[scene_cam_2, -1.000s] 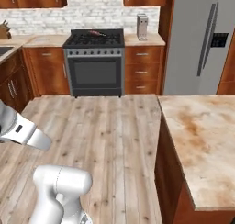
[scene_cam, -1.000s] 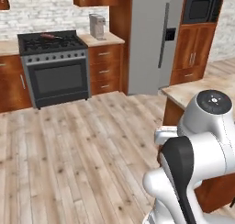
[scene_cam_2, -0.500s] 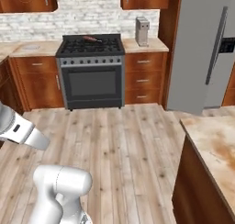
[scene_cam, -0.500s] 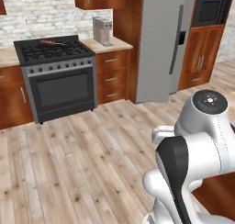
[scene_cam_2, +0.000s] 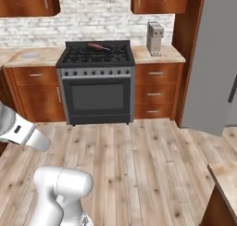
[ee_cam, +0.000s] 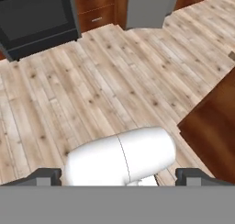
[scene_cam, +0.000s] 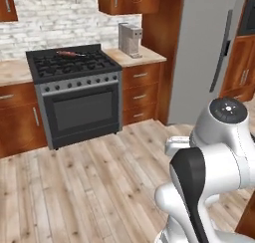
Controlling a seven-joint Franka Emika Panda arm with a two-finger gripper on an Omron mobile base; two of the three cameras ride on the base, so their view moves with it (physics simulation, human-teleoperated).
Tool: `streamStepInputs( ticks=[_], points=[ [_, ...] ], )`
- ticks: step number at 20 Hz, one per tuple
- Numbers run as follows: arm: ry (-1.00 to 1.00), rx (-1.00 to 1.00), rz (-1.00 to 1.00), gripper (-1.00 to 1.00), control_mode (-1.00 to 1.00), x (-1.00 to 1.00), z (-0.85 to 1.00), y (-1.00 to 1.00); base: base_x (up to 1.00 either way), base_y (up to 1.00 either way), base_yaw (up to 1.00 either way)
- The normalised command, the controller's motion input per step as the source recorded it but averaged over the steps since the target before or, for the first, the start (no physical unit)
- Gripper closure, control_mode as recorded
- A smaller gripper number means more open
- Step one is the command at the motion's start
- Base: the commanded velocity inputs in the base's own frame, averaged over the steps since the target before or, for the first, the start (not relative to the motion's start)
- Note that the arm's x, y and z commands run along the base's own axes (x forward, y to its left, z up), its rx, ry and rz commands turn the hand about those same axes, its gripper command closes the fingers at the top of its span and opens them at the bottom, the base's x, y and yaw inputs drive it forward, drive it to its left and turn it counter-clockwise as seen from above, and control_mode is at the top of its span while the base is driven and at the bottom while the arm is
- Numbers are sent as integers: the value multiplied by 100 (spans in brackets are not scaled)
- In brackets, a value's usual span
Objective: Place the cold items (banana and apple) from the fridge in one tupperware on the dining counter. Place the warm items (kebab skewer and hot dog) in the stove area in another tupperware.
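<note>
The black gas range (scene_cam: 79, 95) has matt dark iron-looking grates and a glossy glass oven door under a brushed grey knob strip. The tall grey steel fridge (scene_cam: 209, 53) looks smooth and satin. The reddish-brown wooden cabinets (scene_cam_2: 155, 91) carry a light sheen. The pale plank floor (ee_cam: 114, 76) below the tool shows knotty wood grain. The whitish brick wall (scene_cam_2: 92, 9) looks rough and matt. The beige stone bench (scene_cam_2: 159, 56) beside the range looks polished.

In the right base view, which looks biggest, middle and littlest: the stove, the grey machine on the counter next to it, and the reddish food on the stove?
1. Stove, by far the biggest.
2. Grey machine.
3. Reddish food, the littlest, lying on the grates.
</note>
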Motion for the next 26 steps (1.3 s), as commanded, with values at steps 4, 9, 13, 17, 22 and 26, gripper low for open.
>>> streamStepInputs(
  ticks=[4, 9, 13, 17, 22, 26],
  points=[
    [0, 0, 0, -100, 100, 0, 0, 0, 100, 22, 15],
    [0, 0, 0, -100, 100, 0, 0, 0, 100, 0, 13],
    [0, 0, 0, -100, 100, 0, 0, 0, 100, -3, 20],
    [0, 0, 0, -100, 100, 0, 0, 0, 100, -23, 21],
    [0, 0, 0, -100, 100, 0, 0, 0, 100, -39, 23],
    [0, 0, 0, -100, 100, 0, 0, 0, 100, -40, 19]
  ],
)
